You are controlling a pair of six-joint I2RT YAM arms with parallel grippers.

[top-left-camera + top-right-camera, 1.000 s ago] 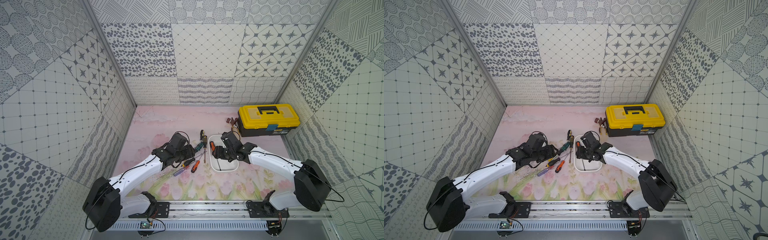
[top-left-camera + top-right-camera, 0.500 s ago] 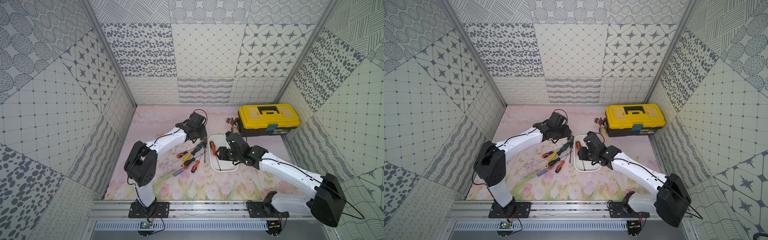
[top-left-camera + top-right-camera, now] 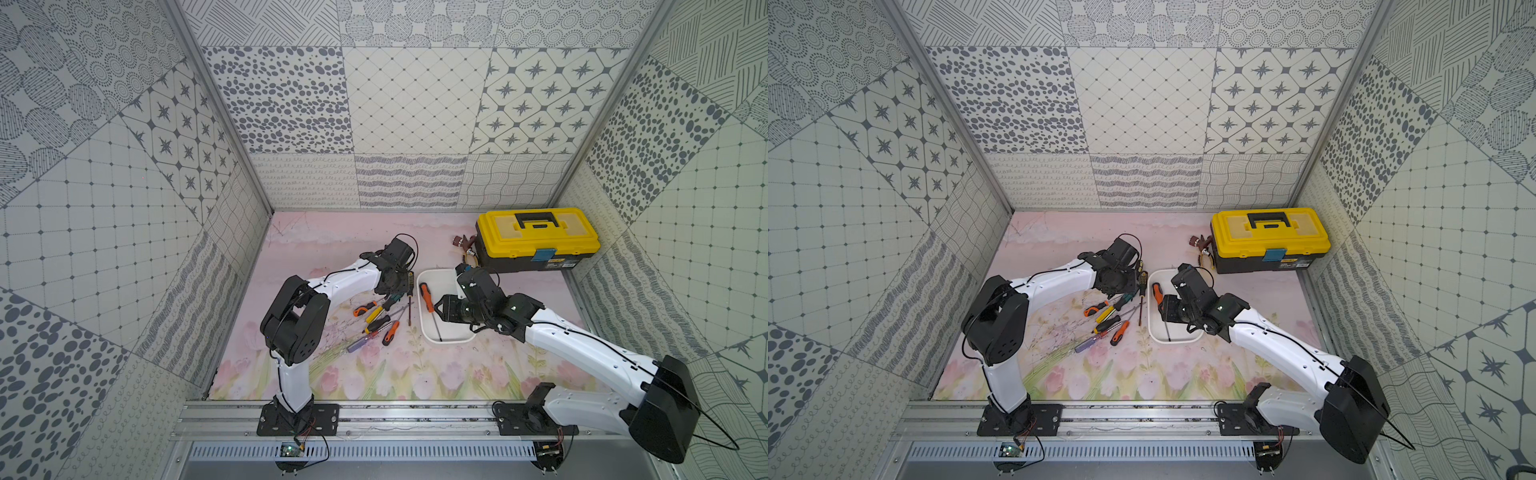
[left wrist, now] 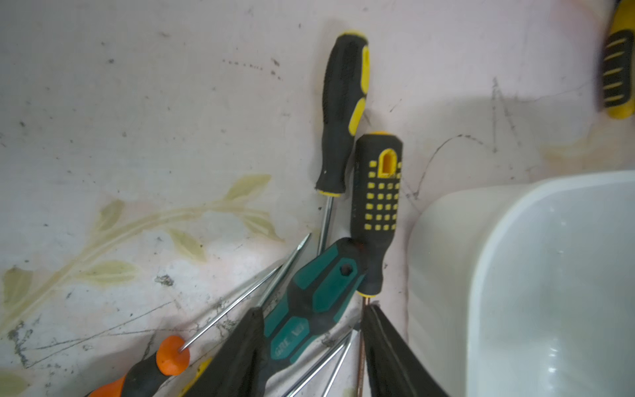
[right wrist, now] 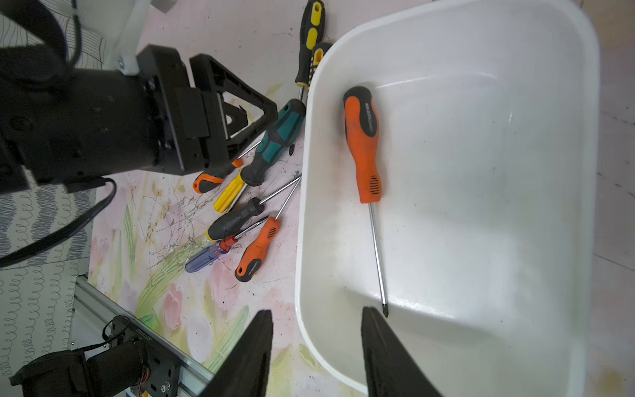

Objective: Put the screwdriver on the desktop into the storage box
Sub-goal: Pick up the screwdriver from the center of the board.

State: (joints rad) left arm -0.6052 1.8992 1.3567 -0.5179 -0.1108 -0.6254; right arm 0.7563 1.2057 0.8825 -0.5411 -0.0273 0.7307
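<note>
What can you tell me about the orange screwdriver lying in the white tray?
The orange screwdriver has an orange handle with black cap and inlays, rubbery-looking, and a slim shiny metal shaft with a dark tip. It lies flat and alone on the floor of the storage box, along one long wall, handle farthest from the robot's base.

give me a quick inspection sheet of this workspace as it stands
surface: pink floral desktop, scuffed with dark scratches
job's things: white storage box holds one orange-handled screwdriver; more screwdrivers lie piled beside it
clutter: closed yellow-lidded toolbox at the back; small brown item beside it, unclear
grippers: left gripper open, astride teal-handled screwdriver; right gripper open, empty, over the box's rim
cables: black cable trails from left wrist
surroundings: patterned tile walls; metal rail in front
</note>
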